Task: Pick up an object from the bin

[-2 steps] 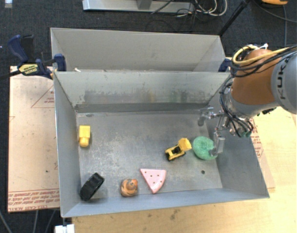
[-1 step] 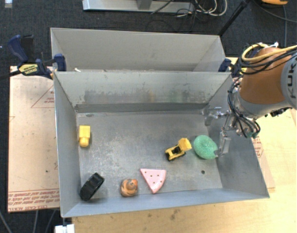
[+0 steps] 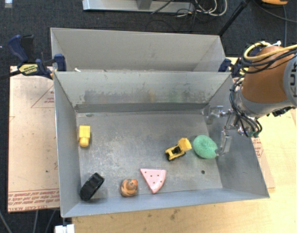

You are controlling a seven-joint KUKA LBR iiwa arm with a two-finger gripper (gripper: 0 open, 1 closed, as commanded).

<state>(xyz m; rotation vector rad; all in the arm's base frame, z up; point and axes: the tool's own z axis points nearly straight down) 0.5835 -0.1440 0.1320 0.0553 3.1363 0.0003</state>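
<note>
My gripper (image 3: 215,132) hangs at the right side of the bin, close to the right wall, and stands open with nothing between its fingers. One fingertip (image 3: 221,152) reaches down just to the right of a green ball (image 3: 205,146); I cannot tell whether it touches the ball. The other fingertip (image 3: 210,113) is up near the back right corner. A small yellow toy digger (image 3: 177,150) lies against the ball's left side.
Along the front of the bin lie a pink wedge with dots (image 3: 154,179), a small brown and orange lump (image 3: 129,187) and a black block (image 3: 91,186). A yellow block (image 3: 84,135) sits at the left wall. The arm comes in over the right rim.
</note>
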